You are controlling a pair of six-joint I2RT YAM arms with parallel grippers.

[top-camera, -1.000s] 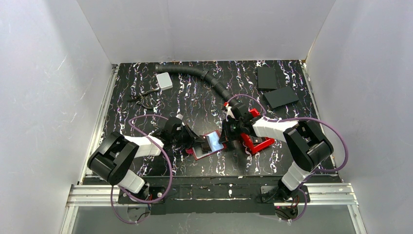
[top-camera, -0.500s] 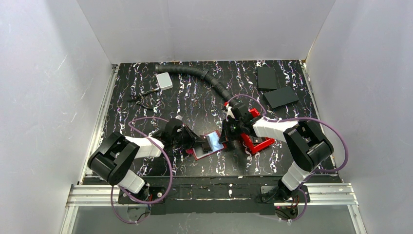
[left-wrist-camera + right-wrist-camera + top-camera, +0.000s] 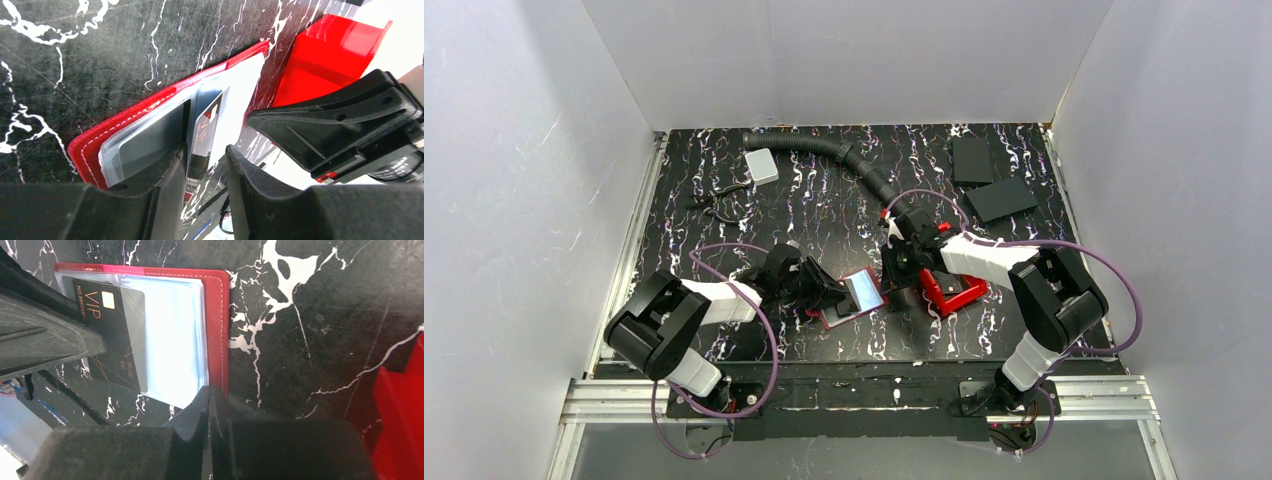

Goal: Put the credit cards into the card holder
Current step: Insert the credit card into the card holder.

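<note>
- Lately the left gripper [image 3: 826,291] has crept a little rightward. It has carried the credit card [image 3: 112,335] further over the open card holder [image 3: 217,315], and the card's leading edge now lies under the clear sleeve.
- Its fingers straddle the card's left end (whether they truly pinch it, I cannot tell).
- The right gripper [image 3: 209,392], closed on nothing, has eased slightly far. Its tip rests at the holder's right edge, near the red bin [image 3: 954,292].
- Insertion looks underway, not finished.

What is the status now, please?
Left hand opening at VIP card, card partly in open card holder. Right hand shut at holder's edge. Red bin beside, not blocking.
</note>
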